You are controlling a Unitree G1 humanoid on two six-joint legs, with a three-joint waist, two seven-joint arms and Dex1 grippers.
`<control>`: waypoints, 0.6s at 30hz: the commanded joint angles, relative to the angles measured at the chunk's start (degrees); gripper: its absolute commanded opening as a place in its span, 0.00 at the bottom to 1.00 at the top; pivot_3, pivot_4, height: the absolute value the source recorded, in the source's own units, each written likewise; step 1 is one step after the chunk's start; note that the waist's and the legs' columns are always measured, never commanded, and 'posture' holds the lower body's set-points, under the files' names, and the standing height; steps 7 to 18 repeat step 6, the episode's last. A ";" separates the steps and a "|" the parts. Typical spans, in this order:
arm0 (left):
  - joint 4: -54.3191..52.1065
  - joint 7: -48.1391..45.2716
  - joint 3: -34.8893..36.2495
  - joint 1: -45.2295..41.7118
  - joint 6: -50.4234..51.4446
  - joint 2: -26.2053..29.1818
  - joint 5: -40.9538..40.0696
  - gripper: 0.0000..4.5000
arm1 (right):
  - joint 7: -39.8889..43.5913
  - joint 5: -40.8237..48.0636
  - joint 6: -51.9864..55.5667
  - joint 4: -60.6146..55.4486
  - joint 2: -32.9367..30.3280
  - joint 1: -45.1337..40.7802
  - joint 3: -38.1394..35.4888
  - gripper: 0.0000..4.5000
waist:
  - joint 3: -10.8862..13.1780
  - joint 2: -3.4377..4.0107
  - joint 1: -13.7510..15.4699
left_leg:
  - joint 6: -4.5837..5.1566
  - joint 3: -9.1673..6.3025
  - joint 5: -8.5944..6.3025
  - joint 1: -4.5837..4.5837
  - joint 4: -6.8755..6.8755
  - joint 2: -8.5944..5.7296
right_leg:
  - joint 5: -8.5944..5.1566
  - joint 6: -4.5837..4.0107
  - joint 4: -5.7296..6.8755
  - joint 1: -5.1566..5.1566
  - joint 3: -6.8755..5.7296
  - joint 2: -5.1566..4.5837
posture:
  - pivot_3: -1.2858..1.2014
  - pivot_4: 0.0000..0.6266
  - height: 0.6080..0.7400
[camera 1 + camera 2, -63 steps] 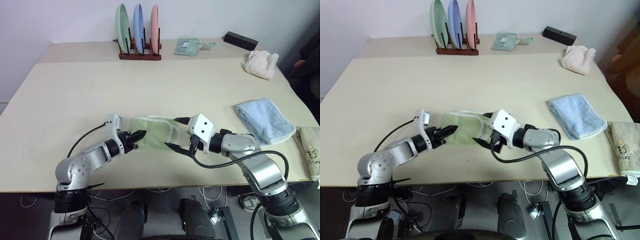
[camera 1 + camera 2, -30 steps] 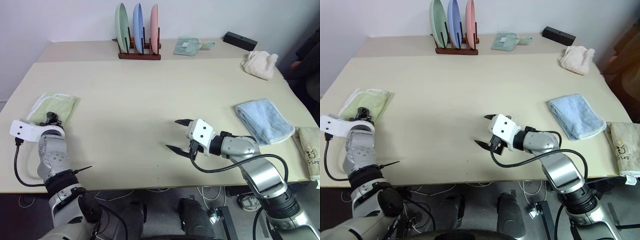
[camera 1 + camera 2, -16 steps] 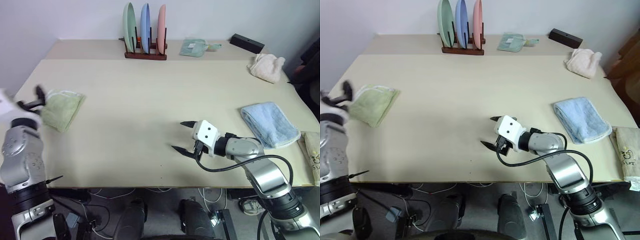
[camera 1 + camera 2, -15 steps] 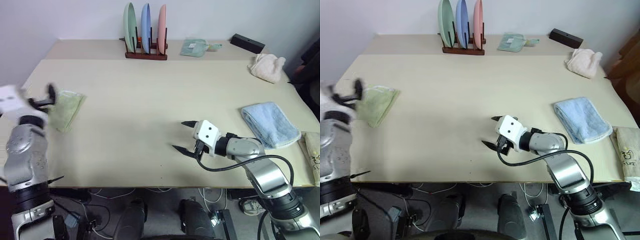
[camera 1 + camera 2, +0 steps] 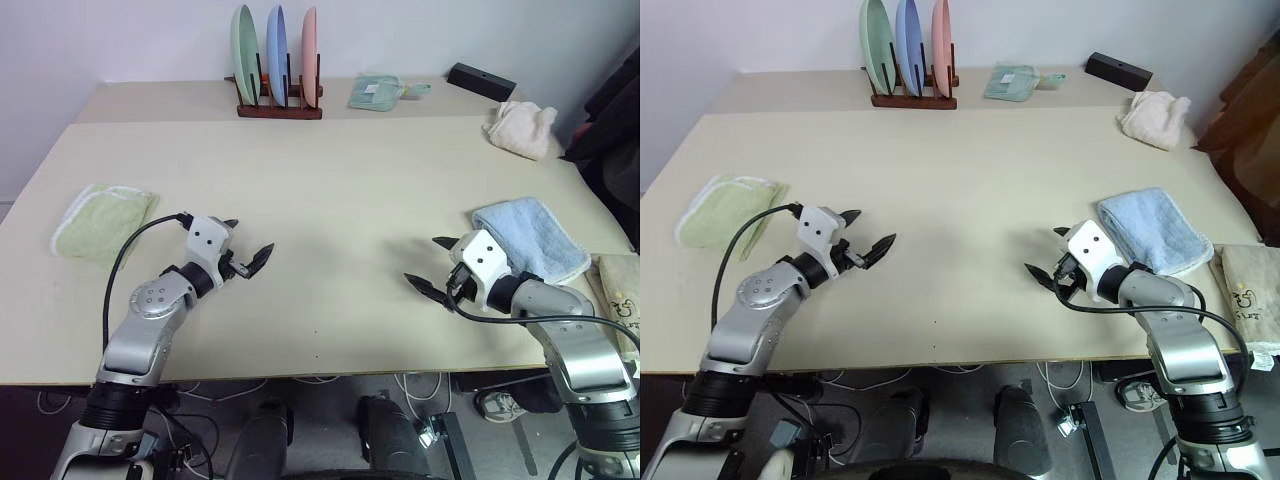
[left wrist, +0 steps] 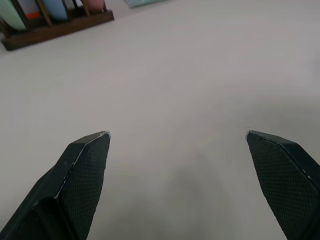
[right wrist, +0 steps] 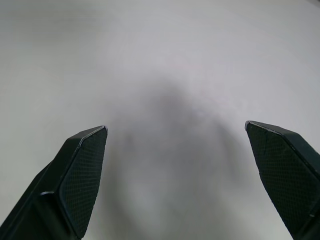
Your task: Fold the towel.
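Eye views: the towel (image 5: 103, 222) lies folded near the counter's (image 5: 340, 180) left edge, apart from my left tool (image 5: 243, 248). Soft, light terry; I'd pinch the trimmed edge at a corner.
Left wrist: tool spread, empty.
Right wrist: right tool (image 7: 175, 175) spread, empty.

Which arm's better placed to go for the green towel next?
Left. The green towel lies folded near the table's left edge, just beyond the left gripper, which is open and empty. The right gripper, also open, hangs across the table by the light blue towel, much farther away.
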 commanded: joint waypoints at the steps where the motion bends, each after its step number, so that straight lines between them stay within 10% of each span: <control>1: -0.62 -0.34 -0.04 -0.38 -1.36 -0.91 1.40 0.99 | 0.44 1.00 -1.29 -1.12 -1.15 0.69 -2.04 1.00 | 0.00 0.00 0.02 | 0.00 0.00 0.00 0.00 0.01 0.00 | 0.00 0.00 0.00 0.00 0.00 0.00 | 0.52 0.24 1.00; 18: 0.03 -0.16 0.25 0.66 -2.57 -2.10 3.20 0.99 | 1.05 1.34 -0.68 -0.24 -0.72 -0.38 -0.78 1.00 | 0.00 0.01 -0.17 | 0.00 0.00 0.00 0.02 0.00 0.00 | 0.00 0.00 0.01 0.00 0.00 0.00 | 0.52 0.24 1.00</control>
